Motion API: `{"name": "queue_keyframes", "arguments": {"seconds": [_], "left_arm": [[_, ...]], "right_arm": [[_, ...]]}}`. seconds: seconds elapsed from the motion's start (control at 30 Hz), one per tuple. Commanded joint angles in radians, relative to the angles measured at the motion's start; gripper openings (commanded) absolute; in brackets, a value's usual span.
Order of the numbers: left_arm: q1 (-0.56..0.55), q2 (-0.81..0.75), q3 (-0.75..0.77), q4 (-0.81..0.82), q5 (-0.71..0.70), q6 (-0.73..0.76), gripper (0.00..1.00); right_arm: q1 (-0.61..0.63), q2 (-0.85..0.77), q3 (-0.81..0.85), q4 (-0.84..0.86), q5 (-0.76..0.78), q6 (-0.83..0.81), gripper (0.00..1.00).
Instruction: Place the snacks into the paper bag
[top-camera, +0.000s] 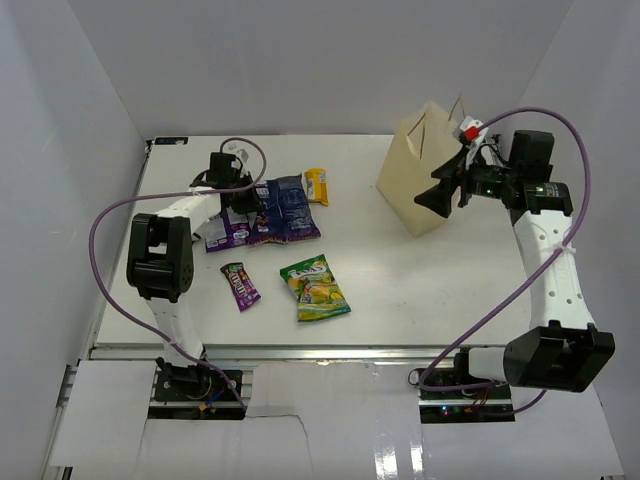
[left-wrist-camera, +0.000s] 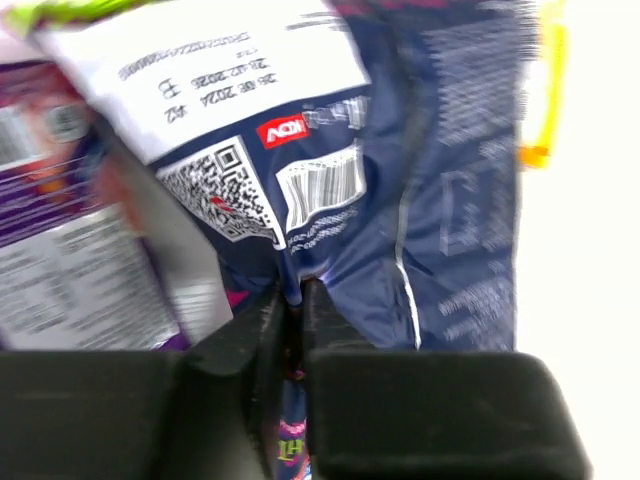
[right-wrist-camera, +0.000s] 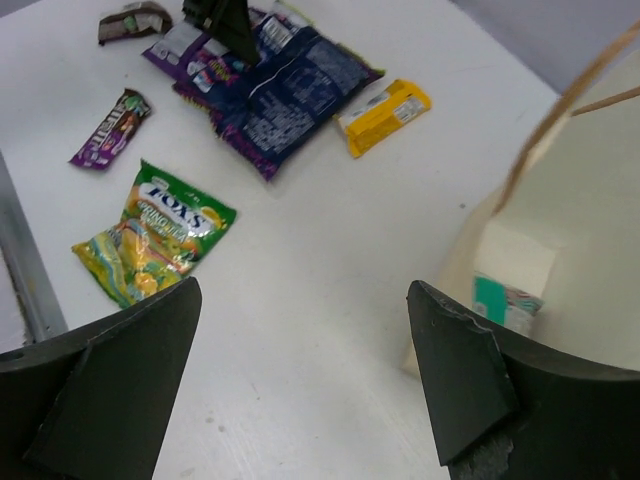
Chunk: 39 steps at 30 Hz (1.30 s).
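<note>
Entry: left tool (left-wrist-camera: 296, 298) pinching edge of dark blue foil chip bag (left-wrist-camera: 440, 200), far left on white worktop (top-camera: 420, 285). I'd lift slowly; film may slip. Right tool (right-wrist-camera: 302, 300) spread beside tan kraft paper bag (top-camera: 415, 190), far right.

Both the left arm (top-camera: 185, 215) and the right arm (top-camera: 550, 262) are built from white tubular links joined by chunky black housings. A thin purple cable (top-camera: 95, 235) is looped in the open beside the left arm, and a second purple cable (top-camera: 586, 170) is arched over the right one. A small green light (top-camera: 541, 187) is seen on the right arm's black wrist block, and a red-and-white tag (top-camera: 469, 129) near it. The right gripper (right-wrist-camera: 305, 300) is made of two matt black, wedge-shaped fingers (right-wrist-camera: 110, 385); the left gripper (left-wrist-camera: 297, 290) has blockier black fingers (left-wrist-camera: 430, 400). Coloured wires (top-camera: 205, 392) are bundled at the left base.
</note>
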Motion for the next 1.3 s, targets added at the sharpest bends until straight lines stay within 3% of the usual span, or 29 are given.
{"name": "queue_keyframes", "arguments": {"seconds": [0.0,0.1,0.13,0.2,0.23,0.33,0.53,0.67,0.77,1.07,1.27], "left_arm": [[-0.011,-0.086,-0.041,0.073,0.207,0.009,0.13],[-0.011,-0.198,-0.118,0.139,0.319,-0.002,0.04],[-0.011,-0.224,-0.161,0.176,0.354,-0.013,0.01],[-0.012,-0.301,-0.211,0.254,0.461,-0.074,0.0],[-0.016,-0.323,-0.272,0.286,0.497,-0.105,0.0],[-0.035,-0.412,-0.363,0.401,0.557,-0.238,0.0],[-0.138,-0.49,-0.483,0.457,0.446,-0.479,0.0],[-0.195,-0.475,-0.472,0.457,0.37,-0.602,0.0],[-0.201,-0.469,-0.459,0.452,0.336,-0.68,0.0],[-0.221,-0.435,-0.402,0.449,0.325,-0.746,0.0],[-0.236,-0.449,-0.403,0.454,0.322,-0.786,0.0]], "right_arm": [[0.114,-0.009,-0.043,-0.109,0.052,-0.031,0.89],[0.284,-0.016,-0.114,-0.024,0.277,0.083,0.88],[0.321,-0.015,-0.135,0.015,0.329,0.189,0.88],[0.389,0.014,-0.177,0.128,0.429,0.313,0.89],[0.407,0.03,-0.186,0.171,0.474,0.478,0.89],[0.487,0.117,-0.169,0.234,0.615,0.601,0.93],[0.72,0.237,-0.07,0.257,0.656,0.517,0.95],[0.931,0.283,-0.051,0.297,0.895,0.489,0.98],[1.013,0.313,-0.036,0.299,1.032,0.489,0.97],[1.095,0.378,-0.059,0.343,1.365,0.642,0.94],[1.099,0.445,-0.056,0.398,1.41,0.711,1.0]]}}
